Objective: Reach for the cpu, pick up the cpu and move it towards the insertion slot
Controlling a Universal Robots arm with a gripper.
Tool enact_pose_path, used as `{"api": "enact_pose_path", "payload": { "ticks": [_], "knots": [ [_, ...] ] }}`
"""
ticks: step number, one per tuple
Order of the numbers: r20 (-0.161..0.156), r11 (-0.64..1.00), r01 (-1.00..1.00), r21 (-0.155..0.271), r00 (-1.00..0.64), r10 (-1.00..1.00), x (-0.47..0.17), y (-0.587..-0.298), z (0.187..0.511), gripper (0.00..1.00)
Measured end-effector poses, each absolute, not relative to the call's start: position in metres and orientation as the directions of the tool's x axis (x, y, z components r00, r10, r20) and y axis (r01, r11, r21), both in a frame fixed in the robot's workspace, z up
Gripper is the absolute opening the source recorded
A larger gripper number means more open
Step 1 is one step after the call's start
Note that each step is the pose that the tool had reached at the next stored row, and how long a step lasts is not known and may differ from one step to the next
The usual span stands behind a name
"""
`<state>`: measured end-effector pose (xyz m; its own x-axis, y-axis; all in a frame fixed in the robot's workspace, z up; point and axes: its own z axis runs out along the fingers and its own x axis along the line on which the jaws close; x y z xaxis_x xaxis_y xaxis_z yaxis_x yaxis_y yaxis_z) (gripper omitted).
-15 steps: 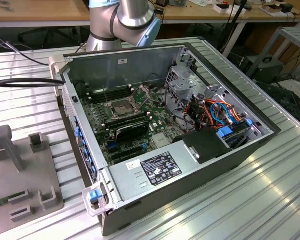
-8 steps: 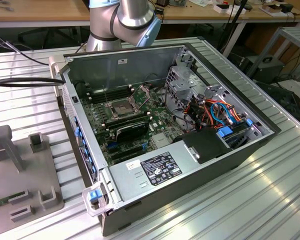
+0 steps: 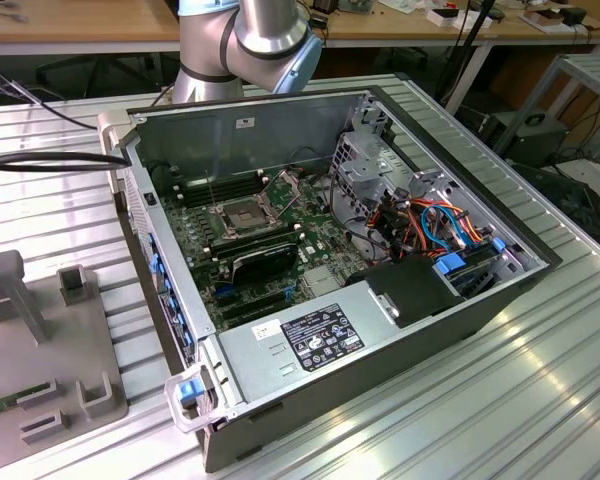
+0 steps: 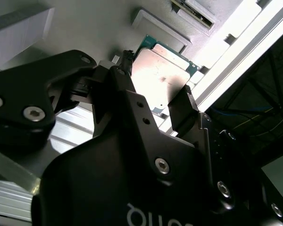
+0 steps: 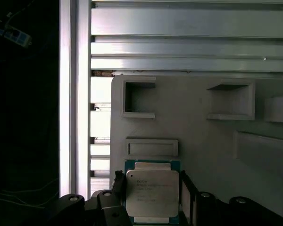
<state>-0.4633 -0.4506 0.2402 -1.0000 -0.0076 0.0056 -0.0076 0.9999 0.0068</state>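
cpu [image 5: 152, 193]: thin square chip with a dull silver lid and a green rim. It's against the matte grey fixture plate [image 5: 203, 136] with boxy recesses. Can't tell if it's lifted.
gripper [image 5: 152, 188]: black fingers [image 5: 186, 193] look clamped flush on two opposite chip edges.
insertion slot [image 3: 238, 213]: shiny metal frame with a dark centre, inside the open computer case [image 3: 430, 340] and well apart from the plate.

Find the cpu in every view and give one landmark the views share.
First wrist view: the cpu shows against the grey plate, beside a shallow rectangular recess.
Second wrist view: the cpu, silver face lit, against the same grey plate.
Exterior view: the arm runs out past the top edge; the insertion slot sits in the open case.
Shared landmark: the ribbed aluminium table, in all three views.
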Motion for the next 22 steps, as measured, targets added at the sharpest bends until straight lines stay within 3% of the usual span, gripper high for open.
{"api": "enact_pose_path", "payload": {
  "ticks": [22],
  "knots": [
    [0.006,1.000,-0.008,0.007,-1.000,-0.008,-0.4633,-0.4506,0.2445,0.55]
  ]
}}
